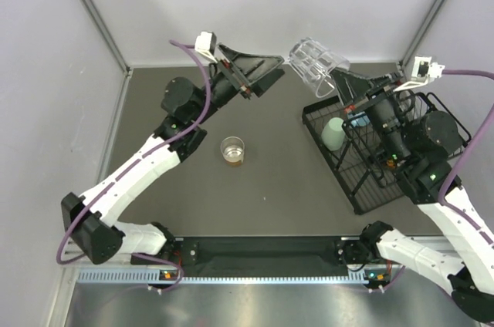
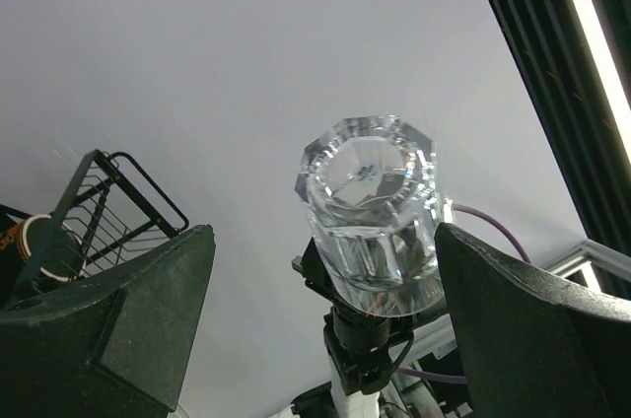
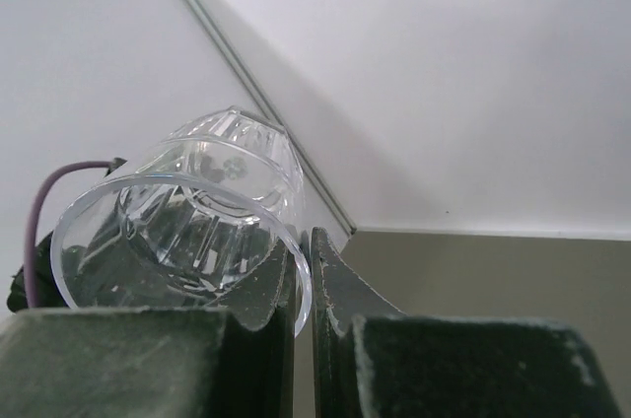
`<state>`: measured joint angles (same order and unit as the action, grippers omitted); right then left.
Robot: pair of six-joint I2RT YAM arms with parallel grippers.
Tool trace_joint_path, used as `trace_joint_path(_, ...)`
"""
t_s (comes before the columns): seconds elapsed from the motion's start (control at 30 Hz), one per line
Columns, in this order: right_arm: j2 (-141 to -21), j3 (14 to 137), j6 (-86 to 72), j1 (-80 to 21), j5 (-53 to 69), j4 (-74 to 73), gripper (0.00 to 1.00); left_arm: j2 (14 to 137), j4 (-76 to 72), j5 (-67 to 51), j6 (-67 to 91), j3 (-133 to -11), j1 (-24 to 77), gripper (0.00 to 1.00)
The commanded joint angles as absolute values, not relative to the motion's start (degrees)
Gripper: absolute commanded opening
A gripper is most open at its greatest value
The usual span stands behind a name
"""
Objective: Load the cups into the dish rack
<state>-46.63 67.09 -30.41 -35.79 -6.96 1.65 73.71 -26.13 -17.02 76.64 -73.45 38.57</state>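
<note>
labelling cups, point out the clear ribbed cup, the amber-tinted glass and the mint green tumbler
clear ribbed cup (image 1: 315, 65), top view, side wall
amber-tinted glass (image 1: 232, 150), top view, inner base
mint green tumbler (image 1: 333, 134), top view, side

ribbed cup (image 1: 318, 67): clear, colourless, vertical ribs | glass (image 1: 232, 150): clear, amber tint | tumbler (image 1: 333, 133): pale mint | dish rack (image 1: 330, 161): black wire grid | desk (image 1: 270, 188): plain dark grey | left end effector (image 1: 270, 74), right end effector (image 1: 340, 80): black | arms (image 1: 139, 173): white, black joints | cables (image 1: 471, 73): purple

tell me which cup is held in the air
The clear ribbed cup, rim pinched in the right arm's jaws. The amber glass stands on the table; the mint tumbler sits in the dish rack.
</note>
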Motion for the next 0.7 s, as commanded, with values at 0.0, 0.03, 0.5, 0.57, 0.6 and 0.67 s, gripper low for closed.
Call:
trace_joint_path(0.0, -47.46, 66.8, -32.6, -34.02, -1.95, 8.96, 0.0, 75.67, -34.71, -15.3, 79.98, -74.53, 40.25, 0.98)
trace_joint_path(0.03, -47.72, 66.62, -32.87, -33.67, -1.41, 9.14, 0.0, 76.11, -35.33, -15.21, 80.07, -74.79, 40.34, 0.98)
trace_joint_path(0.5, -47.9, 60.39, -38.41, -29.8, 6.24, 15.29, 0.0, 80.33, -41.4, -14.59, 82.7, -76.9, 41.13, 0.96)
trace_joint_path(0.57, -47.72, 59.33, -38.84, -29.53, 6.41, 16.34, 0.0, 80.51, -41.31, -14.76, 83.05, -77.08, 41.13, 0.95)
trace_joint_path(0.6, -47.64, 58.98, -38.93, -29.44, 6.59, 16.96, 0.0, 80.51, -41.13, -14.85, 83.14, -77.08, 41.22, 0.93)
trace_joint_path(0.67, -47.9, 58.36, -39.2, -29.36, 5.72, 17.84, 0.0, 80.33, -40.87, -14.5, 83.23, -76.55, 41.57, 0.92)
